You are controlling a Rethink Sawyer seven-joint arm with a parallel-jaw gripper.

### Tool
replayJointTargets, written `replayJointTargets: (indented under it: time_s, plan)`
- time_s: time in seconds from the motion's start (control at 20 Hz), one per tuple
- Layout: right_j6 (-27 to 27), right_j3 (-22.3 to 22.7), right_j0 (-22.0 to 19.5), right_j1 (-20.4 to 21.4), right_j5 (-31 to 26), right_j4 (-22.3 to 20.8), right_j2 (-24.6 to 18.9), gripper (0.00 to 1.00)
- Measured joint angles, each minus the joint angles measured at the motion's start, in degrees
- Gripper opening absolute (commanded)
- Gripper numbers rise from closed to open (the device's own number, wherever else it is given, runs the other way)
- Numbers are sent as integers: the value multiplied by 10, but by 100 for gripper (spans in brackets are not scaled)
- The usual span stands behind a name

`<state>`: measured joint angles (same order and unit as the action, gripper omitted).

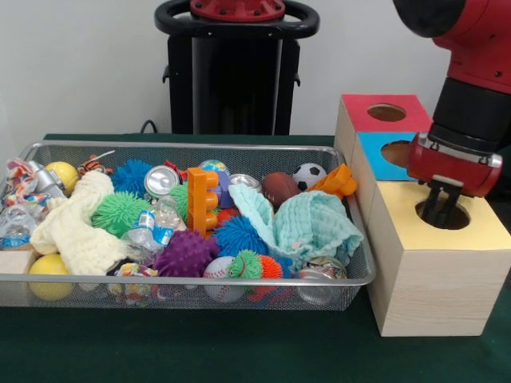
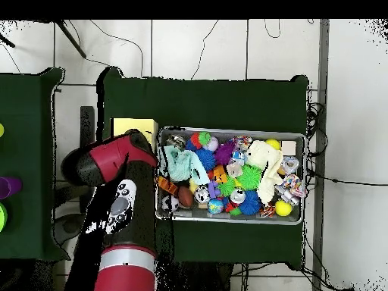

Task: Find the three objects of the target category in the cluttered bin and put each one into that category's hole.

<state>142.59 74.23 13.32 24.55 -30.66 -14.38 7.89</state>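
Observation:
My gripper (image 1: 440,214) hangs over the round hole (image 1: 459,217) in the yellow-topped wooden box (image 1: 479,231), its dark fingertips dipping into the hole. The fingers stand slightly apart and I see nothing between them. The wire bin (image 1: 184,281) on the left is full of clutter: spiky balls (image 1: 185,254), a soccer ball (image 1: 309,174), a brown football (image 1: 279,188), a baseball (image 1: 219,270), yellow balls (image 1: 49,267), cans (image 1: 161,181), a crushed bottle (image 1: 152,227) and an orange block (image 1: 201,199). In the overhead view the red arm (image 2: 114,163) hides the gripper.
Behind the yellow box stand a blue-topped box (image 1: 375,155) and a red-topped box (image 1: 359,108), each with a hole. A teal cloth (image 1: 307,223) and a cream cloth (image 1: 80,227) cover part of the bin. In the overhead view, the bin (image 2: 231,130) lies right of the yellow box (image 2: 132,127).

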Motion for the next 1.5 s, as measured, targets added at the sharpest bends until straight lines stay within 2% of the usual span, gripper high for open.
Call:
replayJointTargets:
  time_s: [0.4,0.7,1.05,1.4,1.5]
  plan:
    - [0,7,-15,5,9,0,-2,0]
    - [0,51,-45,63,1,14,-32,0]
    - [0,79,-68,97,-25,32,-69,0]
    - [0,97,-84,164,-137,38,-73,0]
    - [0,98,-88,182,-148,38,-73,0]
